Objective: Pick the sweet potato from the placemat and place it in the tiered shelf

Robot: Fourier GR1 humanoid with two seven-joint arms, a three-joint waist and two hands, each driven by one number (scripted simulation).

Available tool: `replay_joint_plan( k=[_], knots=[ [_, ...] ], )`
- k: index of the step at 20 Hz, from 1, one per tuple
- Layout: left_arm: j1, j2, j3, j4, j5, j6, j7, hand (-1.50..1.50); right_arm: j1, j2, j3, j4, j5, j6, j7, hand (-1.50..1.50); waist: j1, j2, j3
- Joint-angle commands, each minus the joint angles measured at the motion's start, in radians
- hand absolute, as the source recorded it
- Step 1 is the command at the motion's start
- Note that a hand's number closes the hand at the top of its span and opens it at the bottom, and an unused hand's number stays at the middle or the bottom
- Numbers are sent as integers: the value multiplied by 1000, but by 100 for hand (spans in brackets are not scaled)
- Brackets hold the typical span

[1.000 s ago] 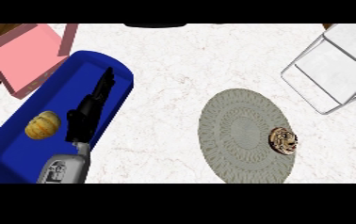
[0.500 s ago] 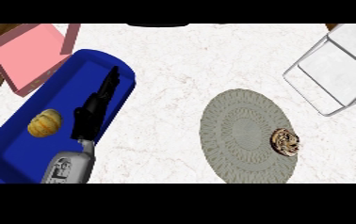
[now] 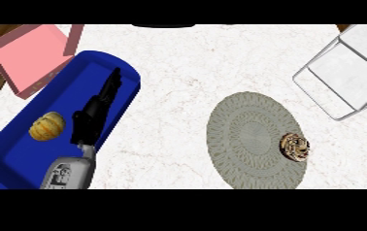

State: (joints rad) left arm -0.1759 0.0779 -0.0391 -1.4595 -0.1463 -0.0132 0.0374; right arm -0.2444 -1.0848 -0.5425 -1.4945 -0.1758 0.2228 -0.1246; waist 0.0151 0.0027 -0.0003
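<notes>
The sweet potato (image 3: 294, 146), a small brown mottled lump, lies near the right edge of the round grey-green placemat (image 3: 247, 138). The tiered shelf (image 3: 337, 77), a white wire frame, stands at the right edge, up and to the right of the mat. My left hand (image 3: 91, 113) hovers over the blue tray far to the left of the mat, its fingers straight and pointing away from me, holding nothing. Its grey forearm (image 3: 68, 173) enters from the lower left. The right hand shows nowhere.
A long blue tray (image 3: 28, 162) at the left holds a yellow-orange round item (image 3: 47, 126). A pink open box (image 3: 36, 57) lies at the upper left. A dark shape (image 3: 163, 25) sits at the far counter edge. White marbled counter spans tray to mat.
My left hand has crept slightly forward and to the right over the blue tray. The sweet potato and mat have stayed put.
</notes>
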Motion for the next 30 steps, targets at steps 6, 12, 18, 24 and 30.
replay_joint_plan(
  k=[6, 12, 18, 24, 30],
  knots=[
    [-5, -32, -13, 50, -24, 21, -45, 0, -194, 83, 199, 109, 248, -191, -156, 150, 9, 4, 0],
    [-46, 33, 40, -8, 28, -45, 33, 0, -363, 141, 264, 346, 323, -234, -194, 150, 13, 3, 0],
    [0, -9, -11, -31, -27, 5, 26, 0, -436, 224, 183, 492, 125, -99, -234, 150, 7, 1, 1],
    [31, -33, -36, -57, -34, 7, 26, 0, -515, 225, 191, 728, 183, -70, -418, 150, 8, 2, 1],
    [6, -16, -5, 8, -20, -9, -17, 0, -552, 186, 258, 795, 371, -316, -328, 150, 15, 7, 0]
  ],
)
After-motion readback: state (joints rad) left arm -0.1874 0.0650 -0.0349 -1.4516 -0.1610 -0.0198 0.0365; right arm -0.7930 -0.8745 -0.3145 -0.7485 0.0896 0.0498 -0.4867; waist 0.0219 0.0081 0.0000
